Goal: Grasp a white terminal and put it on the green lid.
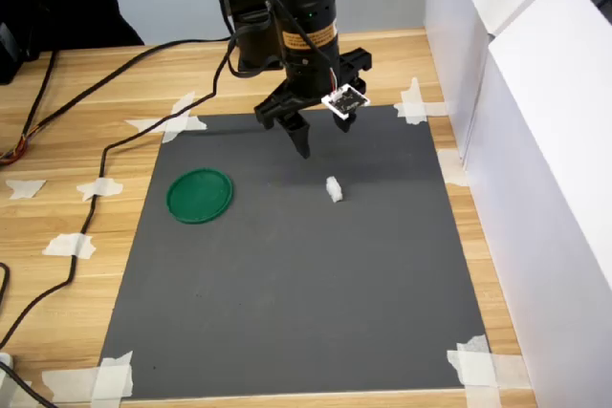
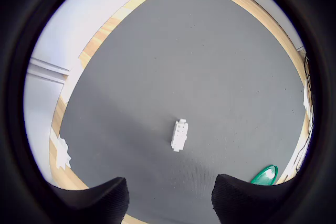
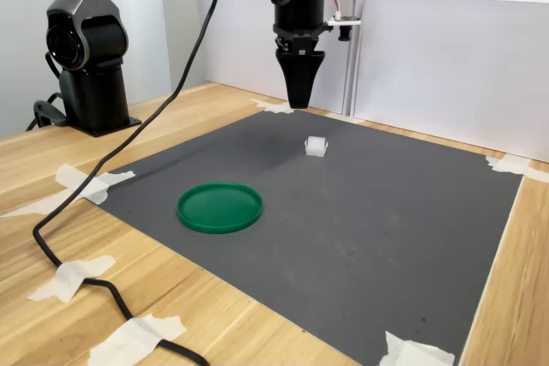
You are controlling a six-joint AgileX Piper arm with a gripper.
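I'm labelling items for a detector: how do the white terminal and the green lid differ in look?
The white terminal is a tiny ridged block; the green lid is a far wider flat disc with a thin raised rim. The terminal is white and boxy, the lid dark green and round. Both rest apart on the grey mat, neither touched by the pincer.

Even, bright indoor light fills both exterior views, which look sharp and free of strong glare. The grey mat [image 1: 287, 284] appears matte, with only a faint soft shadow beside the white terminal [image 1: 334, 189]. The wrist view is a fisheye circle ringed by black; around the mat [image 2: 210, 66], the table edges curve strongly.
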